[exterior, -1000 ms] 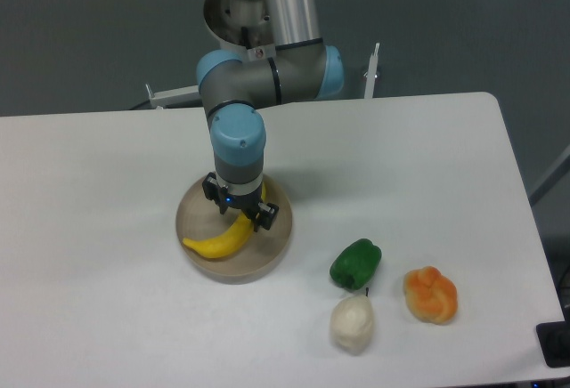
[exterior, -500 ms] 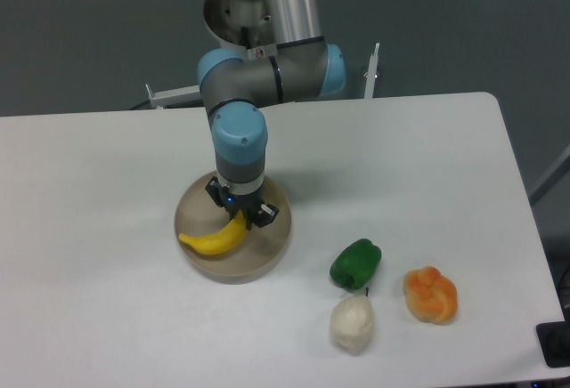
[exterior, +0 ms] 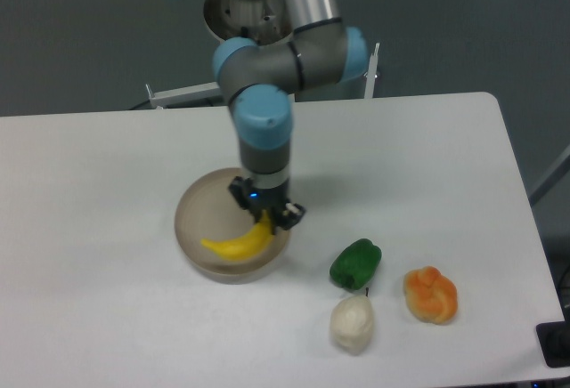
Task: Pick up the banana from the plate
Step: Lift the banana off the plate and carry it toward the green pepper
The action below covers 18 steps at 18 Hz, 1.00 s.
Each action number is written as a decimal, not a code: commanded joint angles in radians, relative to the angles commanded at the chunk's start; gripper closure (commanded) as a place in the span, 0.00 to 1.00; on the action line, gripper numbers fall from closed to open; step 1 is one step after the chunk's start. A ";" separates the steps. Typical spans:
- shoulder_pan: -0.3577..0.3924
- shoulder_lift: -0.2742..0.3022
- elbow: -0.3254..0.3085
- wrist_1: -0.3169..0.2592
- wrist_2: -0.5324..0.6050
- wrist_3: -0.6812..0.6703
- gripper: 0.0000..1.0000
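Shifted toward 3 o'clock since the earlier frames, the arm (exterior: 264, 121) now stands over the plate's right edge, and the banana has travelled with it. Its upper links run out of the picture at 12 o'clock. The white table (exterior: 107, 174) is cut off along the lower edge. The plate (exterior: 198, 214), tan and somewhat blurred, sits left of centre, its 3 o'clock rim partly covered by the gripper (exterior: 267, 215). The fingers pinch the thick end of the banana (exterior: 237, 245), whose tip points toward 8 o'clock; whether it clears the plate is hard to tell. At 4 o'clock from the plate lie a green pepper (exterior: 356, 262), an orange-brown bread roll, and a white bulb-like object (exterior: 353, 324) just below the pepper.
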 joint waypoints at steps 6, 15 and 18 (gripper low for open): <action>0.071 -0.002 0.109 -0.015 0.093 0.114 0.76; 0.091 -0.043 0.229 -0.048 0.094 0.132 0.76; 0.094 -0.052 0.244 -0.051 0.094 0.132 0.76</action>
